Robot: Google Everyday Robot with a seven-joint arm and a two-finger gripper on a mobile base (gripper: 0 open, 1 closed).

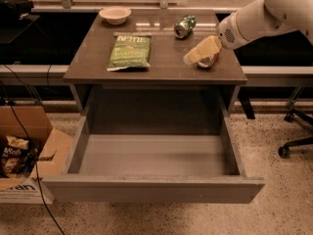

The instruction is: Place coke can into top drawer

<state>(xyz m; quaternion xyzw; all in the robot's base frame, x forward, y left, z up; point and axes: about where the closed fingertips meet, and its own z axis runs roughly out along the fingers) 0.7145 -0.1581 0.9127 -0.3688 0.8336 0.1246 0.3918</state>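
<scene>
**Grey top drawer [151,189] out, coke can [210,62] half hidden**

Cardboard box [23,126] cut by left frame edge. Top drawer pulled wide below counter [161,71]. Coke can toward counter's right front corner, mostly behind end effector [201,51]; grip state: cannot tell.

Green chip bag [129,51] on cabinet top [161,72], left-centre; green can [184,26] lying toward back; bowl [115,15] at back-left corner; cardboard box [24,146] on floor, left.
</scene>
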